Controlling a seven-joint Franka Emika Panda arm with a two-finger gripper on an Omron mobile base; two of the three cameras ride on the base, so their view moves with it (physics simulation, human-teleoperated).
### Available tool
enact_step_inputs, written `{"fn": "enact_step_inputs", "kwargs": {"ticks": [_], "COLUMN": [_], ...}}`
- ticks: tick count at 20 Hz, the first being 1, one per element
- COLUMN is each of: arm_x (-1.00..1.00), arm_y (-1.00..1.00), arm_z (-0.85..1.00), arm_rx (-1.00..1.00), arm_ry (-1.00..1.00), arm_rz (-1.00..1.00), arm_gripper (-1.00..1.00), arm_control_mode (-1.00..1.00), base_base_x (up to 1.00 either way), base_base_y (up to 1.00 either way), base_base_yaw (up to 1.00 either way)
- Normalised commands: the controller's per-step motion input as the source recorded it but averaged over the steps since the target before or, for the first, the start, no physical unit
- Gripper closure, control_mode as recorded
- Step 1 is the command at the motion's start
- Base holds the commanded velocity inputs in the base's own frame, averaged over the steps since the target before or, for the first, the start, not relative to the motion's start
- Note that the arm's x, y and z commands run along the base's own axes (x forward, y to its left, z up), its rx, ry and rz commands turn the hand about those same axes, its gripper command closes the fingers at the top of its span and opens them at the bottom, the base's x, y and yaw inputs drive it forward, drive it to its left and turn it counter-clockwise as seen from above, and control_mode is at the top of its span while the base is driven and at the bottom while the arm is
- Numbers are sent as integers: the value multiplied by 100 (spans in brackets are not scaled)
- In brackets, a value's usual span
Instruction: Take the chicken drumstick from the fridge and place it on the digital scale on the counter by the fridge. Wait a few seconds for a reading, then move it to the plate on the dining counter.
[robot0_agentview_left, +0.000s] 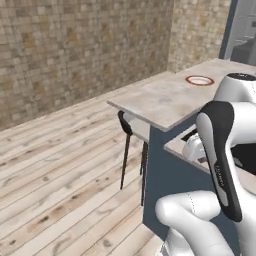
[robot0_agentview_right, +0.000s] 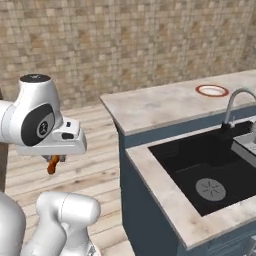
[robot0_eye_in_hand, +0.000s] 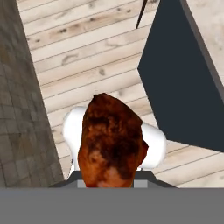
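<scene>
My gripper is shut on the chicken drumstick, which hangs orange-brown under the hand, over the wooden floor and left of the dining counter. Close up in the hand view, the drumstick covers the fingertips. The plate, white with a red-orange rim, lies empty at the far end of the dining counter, well away from the gripper; the left base view has the plate too. The grey fridge stands beyond it. The digital scale is out of view.
A dark sink with a faucet is set into the island's near part. Black stool legs stand under its overhang. A tiled wall runs behind, and wooden floor lies open to the left.
</scene>
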Motion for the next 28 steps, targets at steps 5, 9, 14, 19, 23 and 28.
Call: {"fn": "enact_step_inputs", "kwargs": {"ticks": [5,9,14,19,23,28], "arm_x": [0,0,0,0,0,0], "arm_y": [0,0,0,0,0,0], "arm_z": [0,0,0,0,0,0], "arm_rx": [0,0,0,0,0,0], "arm_ry": [0,0,0,0,0,0], "arm_rz": [0,0,0,0,0,0], "arm_gripper": [100,100,100,100,100,100], "arm_control_mode": [100,100,100,100,100,100], "base_base_x": [96,99,86,74,66,64], "base_base_y": [100,100,100,100,100,100], "base_base_yaw": [-28,-29,-34,-38,-40,-43]}}
